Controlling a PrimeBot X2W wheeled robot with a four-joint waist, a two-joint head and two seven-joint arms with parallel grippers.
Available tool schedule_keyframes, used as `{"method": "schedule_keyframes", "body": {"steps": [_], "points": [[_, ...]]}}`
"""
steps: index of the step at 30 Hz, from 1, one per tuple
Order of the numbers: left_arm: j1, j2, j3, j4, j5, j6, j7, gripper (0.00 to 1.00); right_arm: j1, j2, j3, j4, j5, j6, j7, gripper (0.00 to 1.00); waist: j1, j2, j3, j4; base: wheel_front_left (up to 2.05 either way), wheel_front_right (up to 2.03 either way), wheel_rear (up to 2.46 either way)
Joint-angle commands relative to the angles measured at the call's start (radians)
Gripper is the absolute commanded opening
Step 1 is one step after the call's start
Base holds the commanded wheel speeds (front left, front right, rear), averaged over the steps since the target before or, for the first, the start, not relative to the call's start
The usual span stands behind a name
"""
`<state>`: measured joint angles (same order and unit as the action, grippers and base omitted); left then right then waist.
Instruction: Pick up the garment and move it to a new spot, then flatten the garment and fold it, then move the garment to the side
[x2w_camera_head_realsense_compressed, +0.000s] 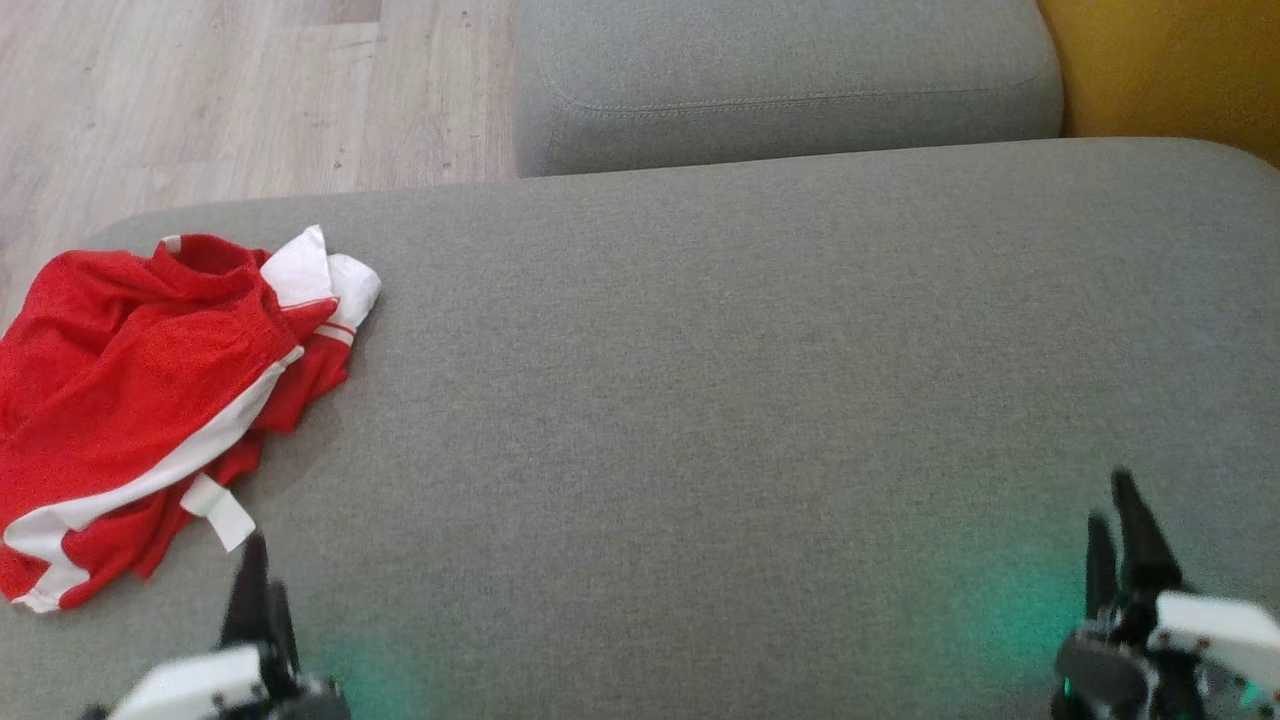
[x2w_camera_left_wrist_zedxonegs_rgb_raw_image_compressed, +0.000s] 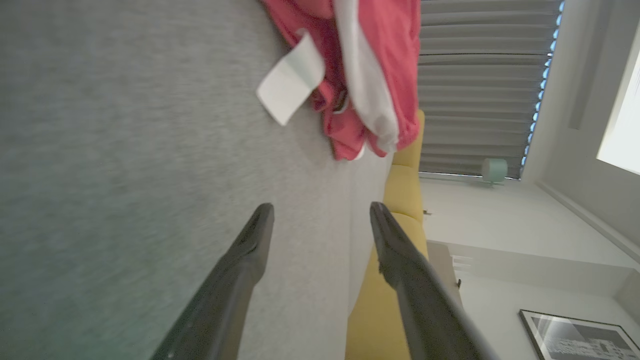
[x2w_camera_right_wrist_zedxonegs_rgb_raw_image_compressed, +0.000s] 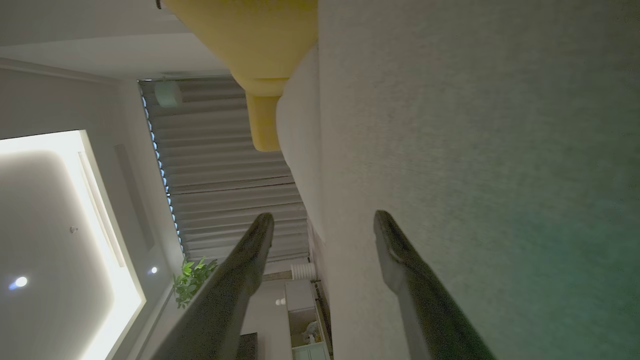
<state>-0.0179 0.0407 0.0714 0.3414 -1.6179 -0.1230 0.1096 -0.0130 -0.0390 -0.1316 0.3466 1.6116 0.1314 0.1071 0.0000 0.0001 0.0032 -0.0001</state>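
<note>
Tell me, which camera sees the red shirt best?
Head view: nearly the whole crumpled red garment, on the grey sofa. Left wrist view catches one edge and its white tag. Right wrist view faces bare sofa.

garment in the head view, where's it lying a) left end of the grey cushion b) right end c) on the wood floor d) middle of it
a: the red and white garment lies crumpled at the left end of the grey cushion, reaching its left edge.
</note>
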Motion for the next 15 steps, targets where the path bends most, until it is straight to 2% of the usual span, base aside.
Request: {"method": "schedule_keyframes", "body": {"steps": [1,2,15], "points": [[0.014,-0.002,-0.003,0.018,0.0,0.0,-0.001,0.0,0.015,0.002,0.001,0.018,0.0,0.0,0.0,0.0,0.0,-0.0001,0.0,0.0,0.0,0.0,0.0],[0.023,-0.003,-0.004,0.028,0.001,0.0,-0.002,1.0,0.024,0.002,0.003,0.028,0.0,0.0,-0.001,1.0,0.0,-0.0001,0.0,0.0,0.0,0.0,0.0],[0.015,-0.001,-0.027,0.006,0.057,-0.001,-0.037,1.0,0.015,-0.002,0.052,0.007,-0.033,0.0,-0.037,1.0,0.0,-0.0001,0.001,0.002,0.0,0.0,0.0]]}}
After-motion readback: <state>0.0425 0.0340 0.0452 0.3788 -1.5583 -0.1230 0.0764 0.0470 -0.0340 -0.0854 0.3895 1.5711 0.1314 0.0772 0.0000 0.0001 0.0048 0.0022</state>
